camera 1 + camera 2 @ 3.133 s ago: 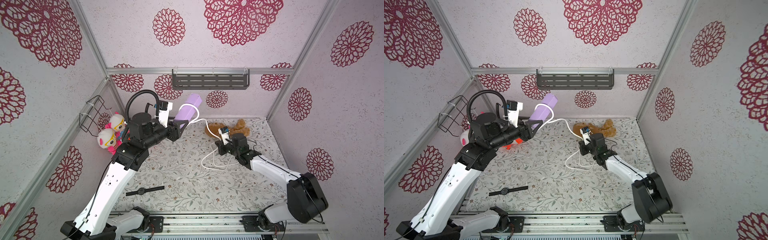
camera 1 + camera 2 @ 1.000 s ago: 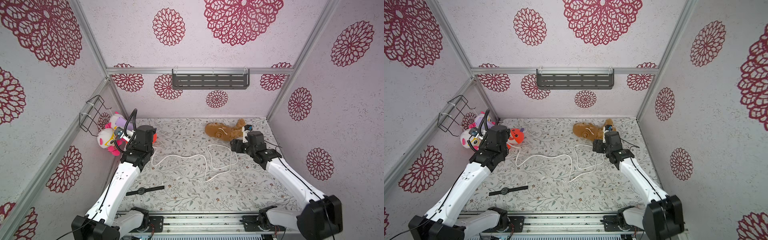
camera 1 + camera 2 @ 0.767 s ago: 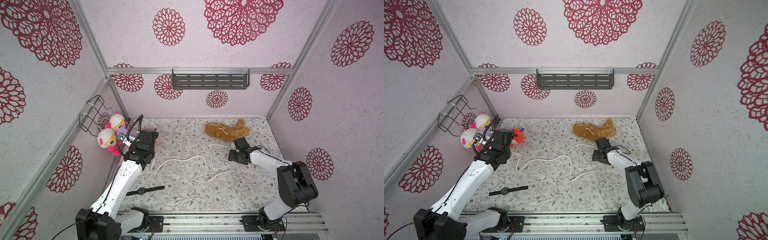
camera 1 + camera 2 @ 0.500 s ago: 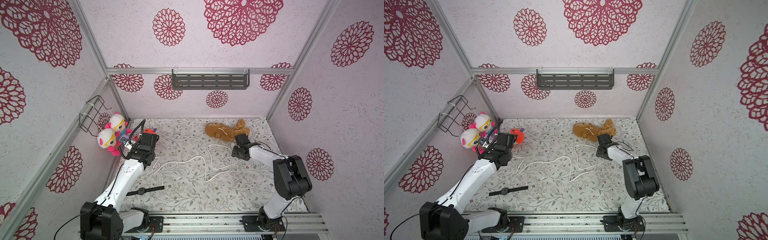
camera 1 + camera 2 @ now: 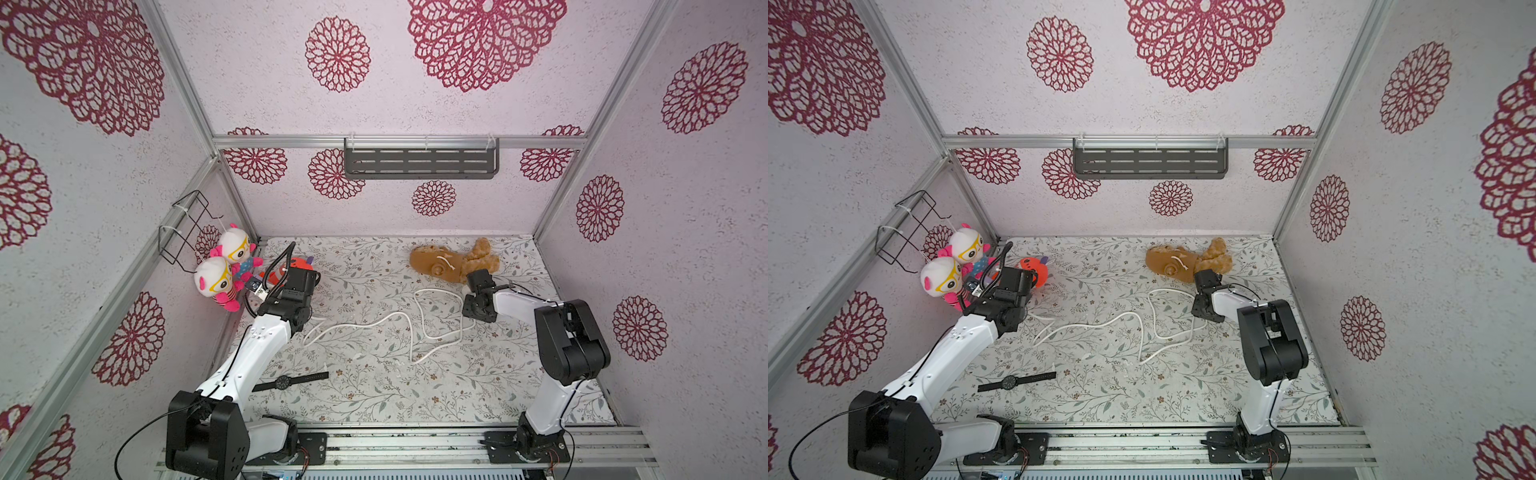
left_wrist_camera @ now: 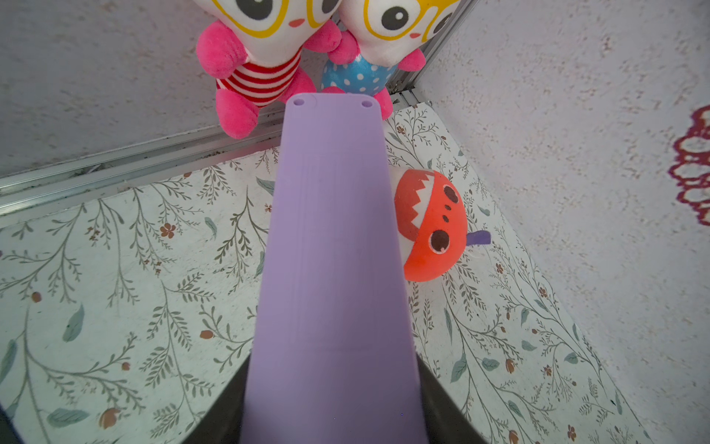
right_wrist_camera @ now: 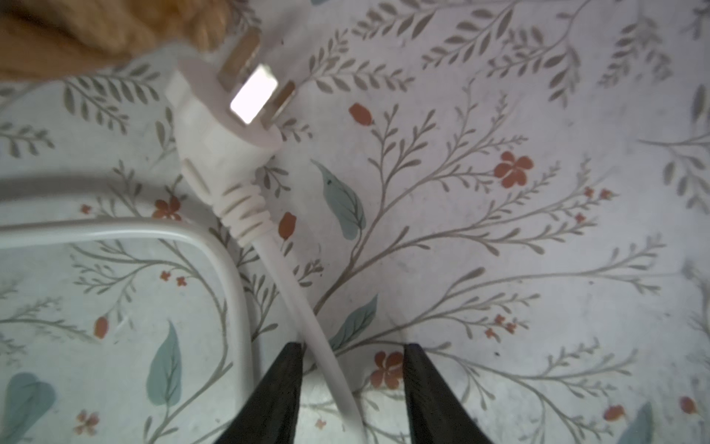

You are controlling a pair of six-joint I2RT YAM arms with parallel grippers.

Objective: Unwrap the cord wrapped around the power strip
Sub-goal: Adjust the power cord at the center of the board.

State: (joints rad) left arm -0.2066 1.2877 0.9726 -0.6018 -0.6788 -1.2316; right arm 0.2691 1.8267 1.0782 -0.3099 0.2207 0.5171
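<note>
left tool [image 6: 330,369]: clamped on power strip [image 6: 330,230] | right tool [image 7: 351,353]: parted astride cord [image 7: 292,292], not gripping

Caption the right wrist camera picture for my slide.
Right gripper straddles the white cord behind its plug, jaws apart, on the floral table near a brown plush.

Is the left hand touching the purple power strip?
Touching. The left wrist view shows the power strip clamped between the left hand's dark fingers, which press against both its long sides.
</note>
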